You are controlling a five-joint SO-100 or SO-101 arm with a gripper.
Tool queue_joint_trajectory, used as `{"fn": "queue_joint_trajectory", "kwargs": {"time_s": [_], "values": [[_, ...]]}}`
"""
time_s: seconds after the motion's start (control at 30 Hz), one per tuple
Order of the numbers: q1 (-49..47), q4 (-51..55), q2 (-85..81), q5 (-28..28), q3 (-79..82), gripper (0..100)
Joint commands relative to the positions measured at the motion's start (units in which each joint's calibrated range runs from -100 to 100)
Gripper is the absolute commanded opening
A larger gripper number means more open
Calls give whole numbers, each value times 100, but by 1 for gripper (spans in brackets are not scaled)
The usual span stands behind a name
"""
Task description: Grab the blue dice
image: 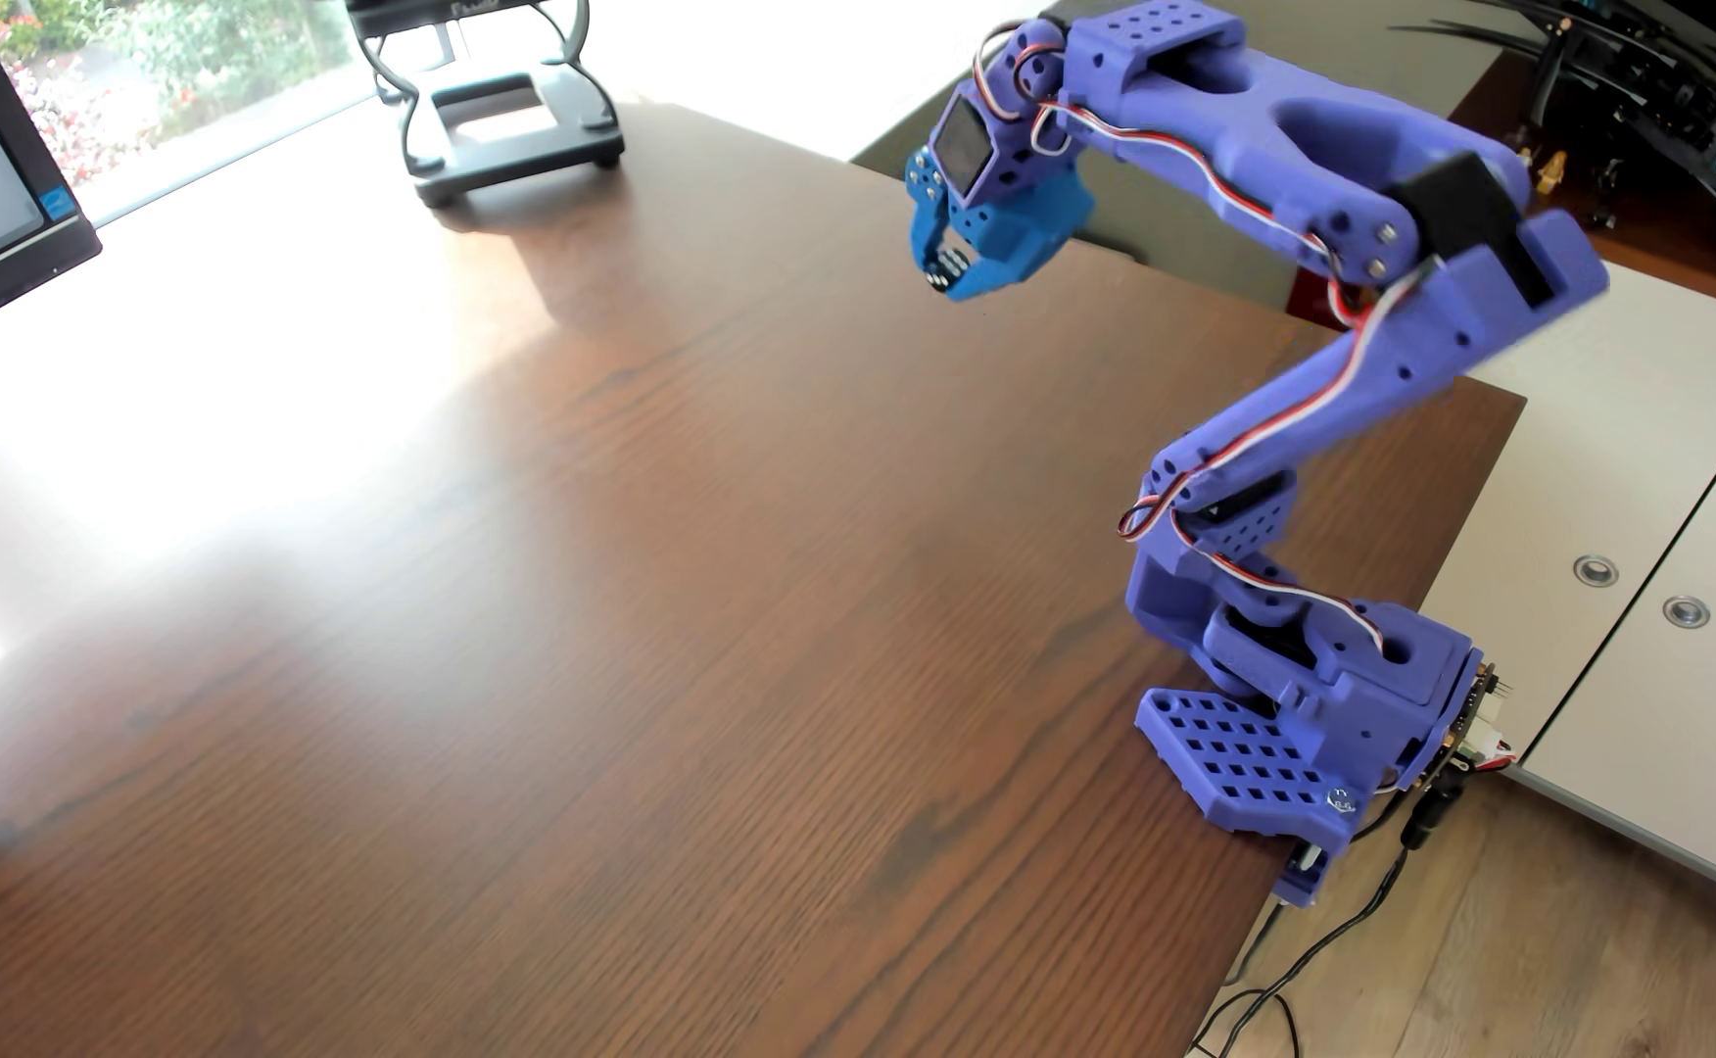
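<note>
One tiny dark-blue dice with white pips point(943, 268) pinched between closed light-blue plastic gripper point(948, 277) tips, lifted clear above brown wooden table point(549, 570), near far edge; wide bare tabletop leftward.

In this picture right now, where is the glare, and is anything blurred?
In the other view, window glare whitens the table's far left part; the arm is slightly blurred; the blue dice between the gripper's fingers is dark and small, but its white pips show.
</note>
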Motion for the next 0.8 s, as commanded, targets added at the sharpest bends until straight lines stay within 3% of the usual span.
{"fn": "queue_joint_trajectory", "kwargs": {"time_s": [0.0,0.23,0.4,0.53,0.77], "values": [[-607,471,-2538,-231,-190,2],[-1229,557,-3442,-231,207,2],[-1278,223,-1332,-241,-670,2],[-1254,540,443,-236,-2044,2],[-1507,1198,1146,-241,-2532,2]]}}
